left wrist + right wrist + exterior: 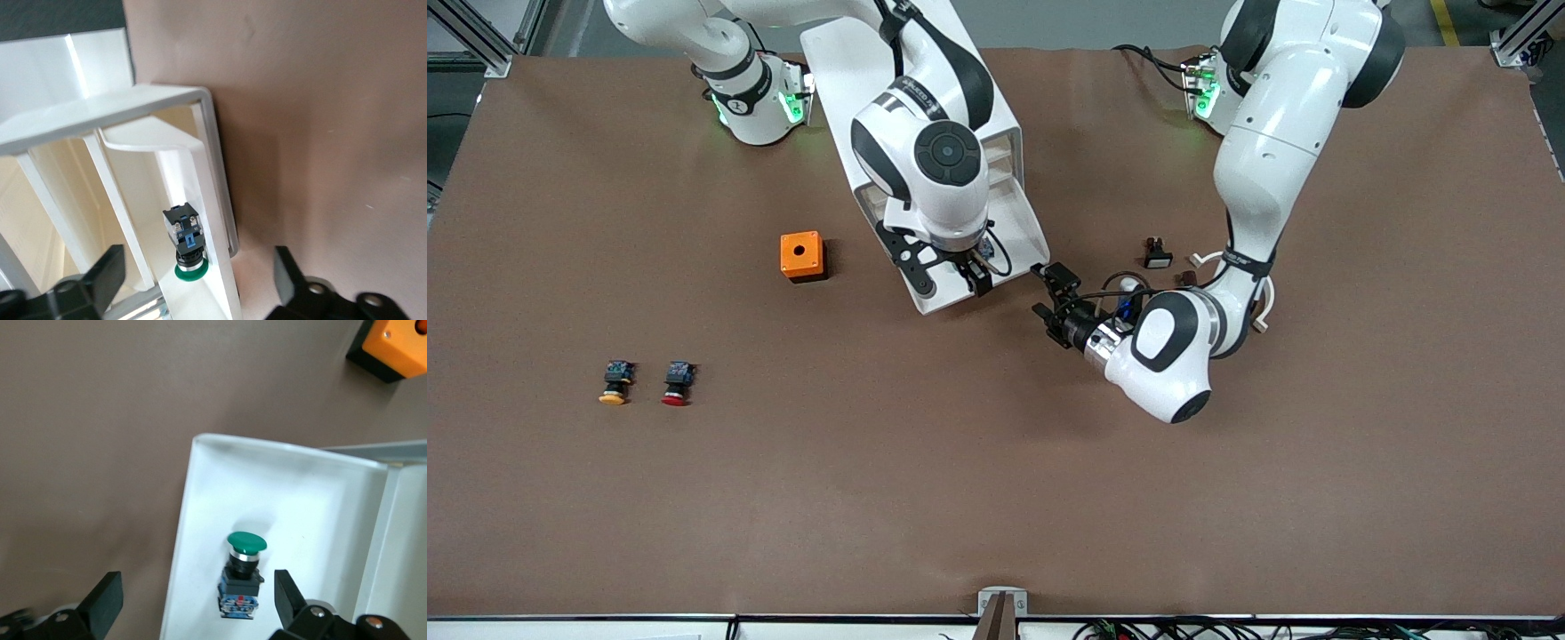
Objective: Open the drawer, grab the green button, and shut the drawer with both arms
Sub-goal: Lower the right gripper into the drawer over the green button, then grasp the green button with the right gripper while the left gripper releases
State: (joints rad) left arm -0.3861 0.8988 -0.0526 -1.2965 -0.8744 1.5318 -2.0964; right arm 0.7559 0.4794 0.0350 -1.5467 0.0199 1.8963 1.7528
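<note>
The drawer point(996, 258) is already pulled out. Right gripper point(960, 274) hangs over it, fingers spread, the button point(243, 570) lying inside, not yet grasped. Left gripper point(1054, 307), fingers spread, draws away from the drawer's front. Taking and closing remain.

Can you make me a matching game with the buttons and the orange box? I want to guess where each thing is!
Things:
1. green button
2. red button
3. orange box
4. left claw

Places:
A. on the bare table, beside the yellow button
B. in the open white drawer, under the right claw
C. beside the drawer, toward the left arm's end of the table
D. beside the drawer, toward the right arm's end of the table

Pairs: 1-B, 2-A, 3-D, 4-C
</note>
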